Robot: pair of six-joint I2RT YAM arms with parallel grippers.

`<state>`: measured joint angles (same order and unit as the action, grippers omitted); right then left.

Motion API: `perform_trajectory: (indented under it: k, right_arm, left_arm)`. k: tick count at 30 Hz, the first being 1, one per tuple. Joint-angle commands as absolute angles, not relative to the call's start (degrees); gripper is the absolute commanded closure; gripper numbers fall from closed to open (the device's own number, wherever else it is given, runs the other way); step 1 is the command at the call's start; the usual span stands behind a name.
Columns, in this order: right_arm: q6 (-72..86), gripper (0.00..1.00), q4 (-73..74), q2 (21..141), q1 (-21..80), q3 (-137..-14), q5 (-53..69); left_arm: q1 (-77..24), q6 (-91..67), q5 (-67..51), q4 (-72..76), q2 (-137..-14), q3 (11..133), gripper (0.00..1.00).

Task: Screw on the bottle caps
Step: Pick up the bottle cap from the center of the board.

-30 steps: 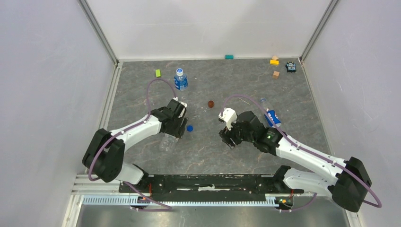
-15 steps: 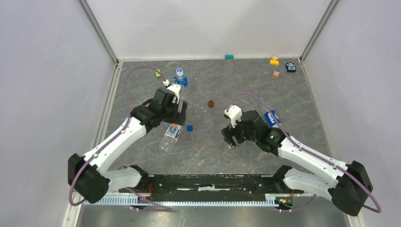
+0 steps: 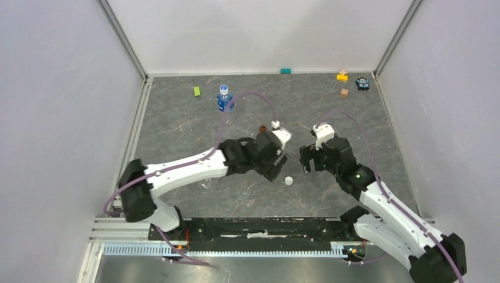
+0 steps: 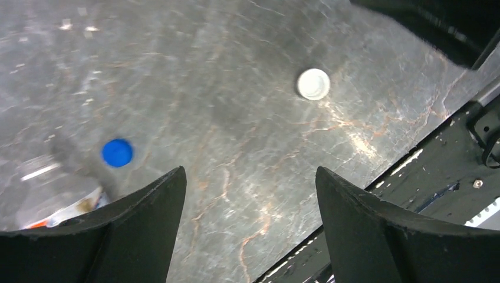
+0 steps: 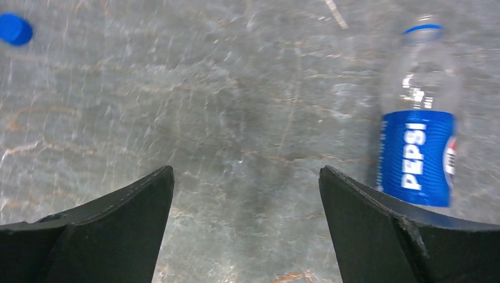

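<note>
- Since the earlier frame, the left arm had swung from the left side of the table [image 3: 177,130] to its middle. The right arm had drawn its claw mainly toward the right.
- A white cap [image 3: 288,180], not visible before, lay near the middle of the near edge, just beside the left gripper [image 4: 247,177].
- The left gripper's jaws stood wide apart and held nothing.
- The right gripper [image 5: 246,174] was likewise spread wide and empty.
- A blue cap [image 4: 117,152] lay on the table just beside a clear bottle [image 4: 50,194] lying on its side.
- A Pepsi bottle [image 5: 418,135] lay flat to the right of the right gripper, apart from its fingers. Whether it was capped could not be determined.
- A third bottle [image 3: 224,99] stood upright near the far edge, left of centre.
- A red-brown disc [image 3: 262,128] lay between that bottle and the left gripper.
</note>
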<state>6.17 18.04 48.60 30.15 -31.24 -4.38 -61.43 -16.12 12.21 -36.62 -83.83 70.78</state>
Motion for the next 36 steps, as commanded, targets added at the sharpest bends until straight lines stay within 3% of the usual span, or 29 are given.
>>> perform_trajectory:
  k: [1,7,16,36]
  right_arm:
    - [9.3,0.02,16.1,41.5,29.2,-29.9,-14.3]
    - [11.9,0.02,15.8,31.9,29.2,-27.6,-26.9]
    - [13.0,0.03,15.3,25.2,29.2,-25.3,-33.5]
    - [11.7,0.03,14.5,26.8,29.1,-25.0,-29.7]
  left_arm:
    - [-67.1,-19.1,14.7,-35.6,-91.8,76.0,0.16]
    - [-70.6,-19.5,12.7,-31.4,-101.0,79.3,0.31]
    - [-72.0,-18.7,12.5,-30.9,-111.9,85.1,0.53]
    - [-72.0,-15.8,13.8,-30.4,-118.6,88.8,0.63]
